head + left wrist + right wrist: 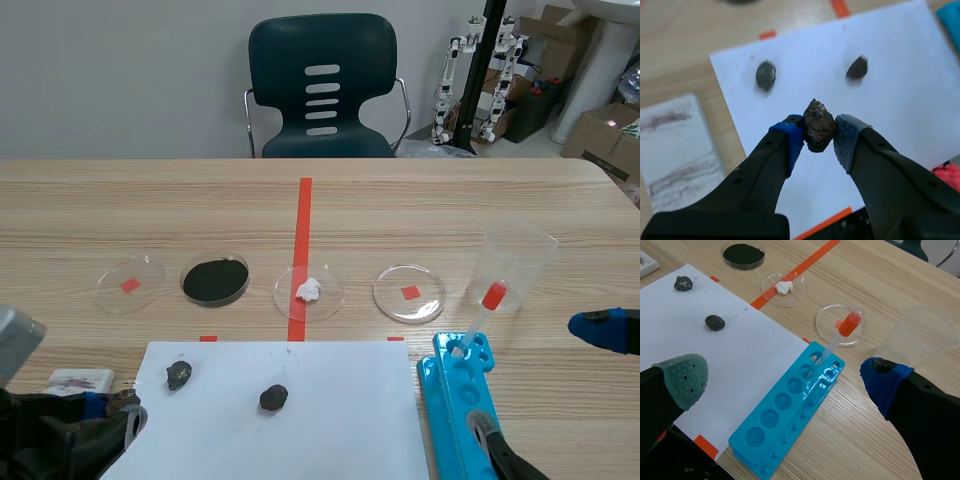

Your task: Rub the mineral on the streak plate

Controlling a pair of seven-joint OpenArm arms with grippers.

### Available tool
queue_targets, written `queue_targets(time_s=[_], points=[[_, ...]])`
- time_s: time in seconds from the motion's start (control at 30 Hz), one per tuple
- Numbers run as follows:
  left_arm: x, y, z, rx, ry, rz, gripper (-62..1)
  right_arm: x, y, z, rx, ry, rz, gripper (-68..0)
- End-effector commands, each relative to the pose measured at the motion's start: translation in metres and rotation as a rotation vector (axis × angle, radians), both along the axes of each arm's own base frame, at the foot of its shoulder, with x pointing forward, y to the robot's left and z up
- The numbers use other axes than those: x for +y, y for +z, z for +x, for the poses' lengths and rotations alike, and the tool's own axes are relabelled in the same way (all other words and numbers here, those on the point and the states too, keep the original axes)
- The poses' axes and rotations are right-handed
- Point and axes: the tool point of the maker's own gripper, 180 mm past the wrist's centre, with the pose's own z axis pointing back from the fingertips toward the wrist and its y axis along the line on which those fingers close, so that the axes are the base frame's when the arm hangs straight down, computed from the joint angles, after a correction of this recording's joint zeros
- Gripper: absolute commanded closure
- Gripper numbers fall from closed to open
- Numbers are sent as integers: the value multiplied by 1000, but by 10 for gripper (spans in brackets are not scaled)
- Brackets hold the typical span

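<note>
Centrally, the left gripper [819, 142] pinches a dark mineral [818, 125] between its two pads, over white paper [900, 90], streak plate [677, 150] nearby. The right gripper [785, 381] stands spread wide.

Obstacles on paper [340, 425]: grey stone [179, 375], dark stone [274, 397]. Beside paper: blue tray [440, 400] with dropper [494, 296] leaning in it; cup [520, 250] just beyond. Row of 4 dishes [395, 285] across far side. Open passage: bare paper between dark stone and tray.
</note>
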Motion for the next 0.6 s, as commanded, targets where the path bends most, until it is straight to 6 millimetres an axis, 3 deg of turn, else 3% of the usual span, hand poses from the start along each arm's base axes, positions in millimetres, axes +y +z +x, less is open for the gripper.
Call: queue_targets(time_s=[0.0,0.2,0.37,0.57], points=[[3,4,14,-2,2,15,-70,0,6,5,-26,-4,13,-647],[36,-13,29,178,141,137,-70,0,6,5,-26,-4,13,-647],[53,-11,39,283,215,187,-70,0,6,5,-26,-4,13,-647],[59,-2,52,333,249,211,-70,0,6,5,-26,-4,13,-647]])
